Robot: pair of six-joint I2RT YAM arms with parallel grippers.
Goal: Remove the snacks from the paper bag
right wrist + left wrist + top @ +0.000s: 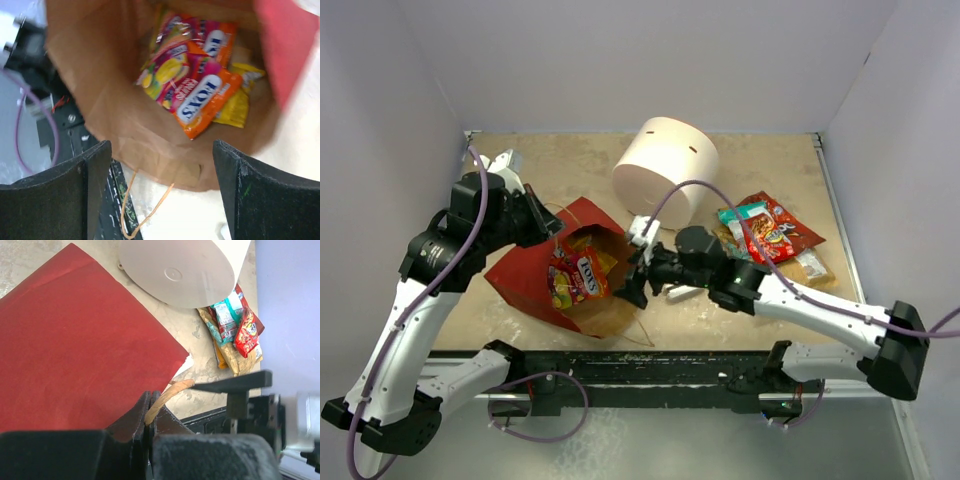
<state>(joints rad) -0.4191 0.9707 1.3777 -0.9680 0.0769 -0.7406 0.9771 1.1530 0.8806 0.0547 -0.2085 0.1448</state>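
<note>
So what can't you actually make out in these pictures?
- How many snacks are in the paper bag: right wrist view, they overlap and blur.
- Print on the pile of packets outside: top view, too small.
- The white cylinder as a whole: left wrist view, cut by the top edge.
- The bag's inside: left wrist view, only its red outside shows.
</note>
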